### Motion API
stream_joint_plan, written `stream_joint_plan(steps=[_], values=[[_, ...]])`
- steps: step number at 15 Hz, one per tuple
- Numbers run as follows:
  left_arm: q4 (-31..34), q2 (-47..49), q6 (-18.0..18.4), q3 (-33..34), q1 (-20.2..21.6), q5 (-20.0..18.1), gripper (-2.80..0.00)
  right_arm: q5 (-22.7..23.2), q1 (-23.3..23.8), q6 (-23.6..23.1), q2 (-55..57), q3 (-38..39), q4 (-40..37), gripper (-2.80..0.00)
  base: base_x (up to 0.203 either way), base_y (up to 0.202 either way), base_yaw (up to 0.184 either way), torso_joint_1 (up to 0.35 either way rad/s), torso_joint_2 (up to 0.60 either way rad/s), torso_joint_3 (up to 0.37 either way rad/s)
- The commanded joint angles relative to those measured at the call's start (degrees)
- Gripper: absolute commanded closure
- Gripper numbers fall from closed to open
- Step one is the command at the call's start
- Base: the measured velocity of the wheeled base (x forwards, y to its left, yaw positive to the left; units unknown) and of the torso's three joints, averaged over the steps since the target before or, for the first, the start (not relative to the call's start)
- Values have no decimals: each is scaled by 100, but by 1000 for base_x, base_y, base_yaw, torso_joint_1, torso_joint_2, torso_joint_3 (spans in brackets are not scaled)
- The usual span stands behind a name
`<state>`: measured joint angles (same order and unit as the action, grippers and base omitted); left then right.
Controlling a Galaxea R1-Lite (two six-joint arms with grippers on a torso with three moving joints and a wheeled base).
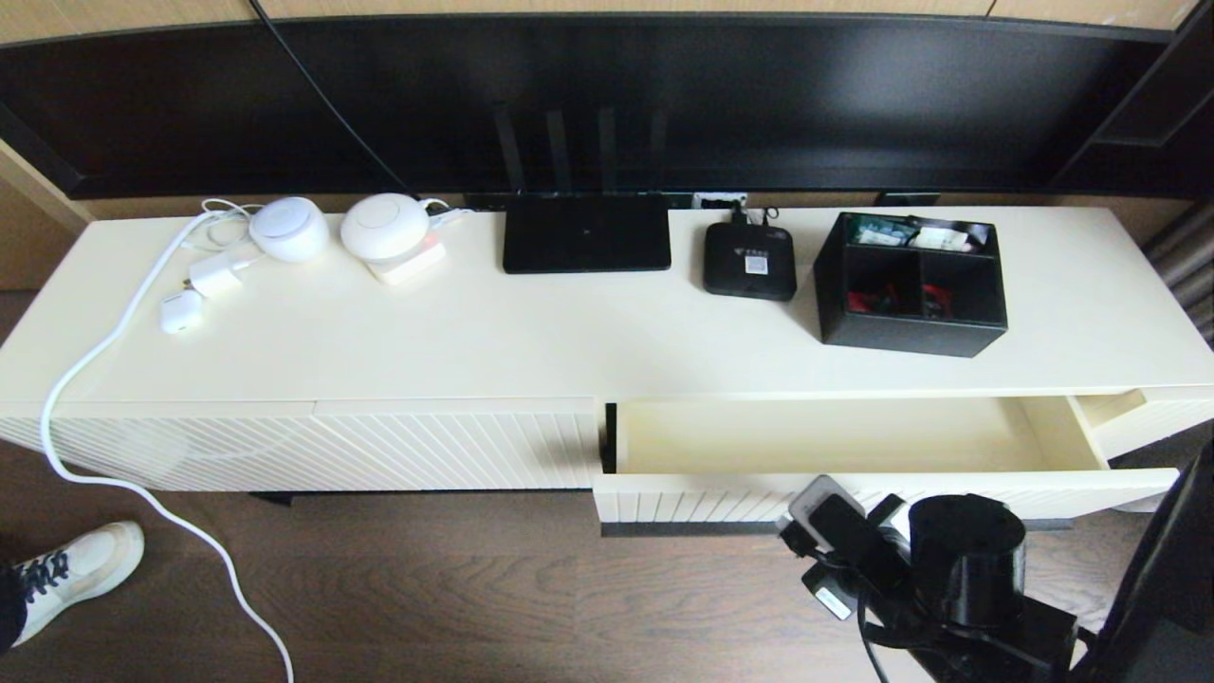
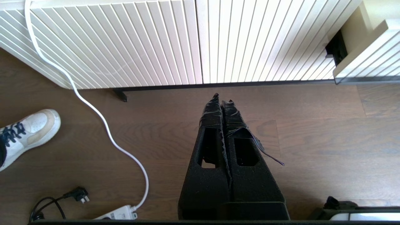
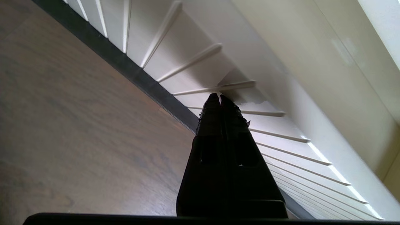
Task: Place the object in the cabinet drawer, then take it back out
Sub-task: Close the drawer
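Right gripper: nearest my head camera, low at the ribbed front of the cabinet drawer; jaws pressed together, holding nothing.
Left gripper: I see it over the wood floor facing the diagonal-ribbed panel; jaws closed, empty.
Cabinet drawer: pulled open, cream interior bare.
Organizer box: on the cabinet top, behind the open drawer, just right of the set-top box.
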<state>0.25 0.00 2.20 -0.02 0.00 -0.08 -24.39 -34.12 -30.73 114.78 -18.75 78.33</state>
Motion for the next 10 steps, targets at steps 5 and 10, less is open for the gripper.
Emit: stream_joint_plan(steps=[5, 10], values=[[1, 1, 0, 1, 0, 0, 0, -13, 125, -46, 732, -604, 534, 0, 0, 0, 0, 0, 0, 0], [-6, 0, 0, 1, 0, 0, 0, -13, 315, -47, 1115, -1126, 569, 0, 0, 0, 0, 0, 0, 0]])
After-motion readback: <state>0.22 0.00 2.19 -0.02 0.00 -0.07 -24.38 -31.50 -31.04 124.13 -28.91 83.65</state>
